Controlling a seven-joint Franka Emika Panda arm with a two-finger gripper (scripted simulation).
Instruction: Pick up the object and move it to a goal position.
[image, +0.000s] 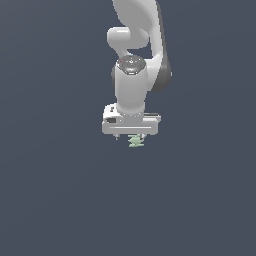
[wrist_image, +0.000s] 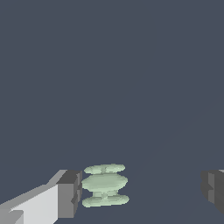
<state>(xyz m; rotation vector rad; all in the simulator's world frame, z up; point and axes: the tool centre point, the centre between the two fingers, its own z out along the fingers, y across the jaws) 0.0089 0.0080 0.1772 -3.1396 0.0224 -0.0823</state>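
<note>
I can't read any txt, label, brand, no. or sign in either view. The arm (image: 131, 85) casing is plain white and grey w/ no lettering I can make out; a few tiny red and green specks sit on the round joint cap, too small to read as marks. The pincer (wrist_image: 142, 190) pads are bare dark grey, nothing printed. The pale green object (wrist_image: 105, 185) carries no writing. The backdrop is flat blue-grey, no markings.
</note>
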